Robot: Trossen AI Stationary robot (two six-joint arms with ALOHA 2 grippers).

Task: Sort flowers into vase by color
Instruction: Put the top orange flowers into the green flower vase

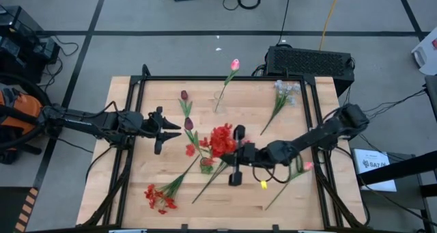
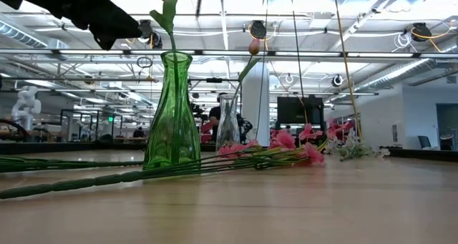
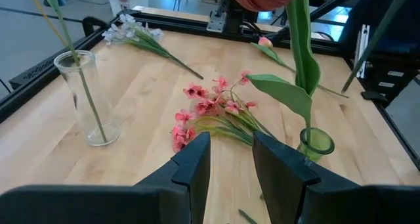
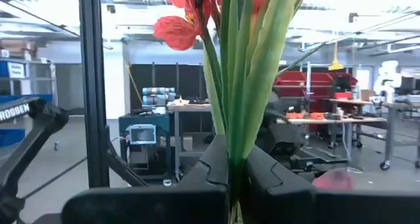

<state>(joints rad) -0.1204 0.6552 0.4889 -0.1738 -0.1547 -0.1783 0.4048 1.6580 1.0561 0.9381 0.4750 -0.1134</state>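
A red flower cluster is in my right gripper, which is shut on its stems just right of the green vase. A maroon tulip stands in that vase. A pink tulip stands in the clear vase. On the table lie another red cluster, a pink spray, a whitish-lavender spray and a pink tulip. My left gripper hovers open left of the vases, touching nothing. My right gripper pinches the red cluster's bundle of green stems between its two fingers, some way below the blooms. The fingers come in level from the table's right and lie across the stems. The stems stand upright, blooms above; their lower ends are hidden.
A black rail frames the wooden table. A second maroon tulip shows left of the clear vase. A small yellow tag hangs on the right arm's cable. Long stems lie along the near part of the table. A black box sits beyond the far edge.
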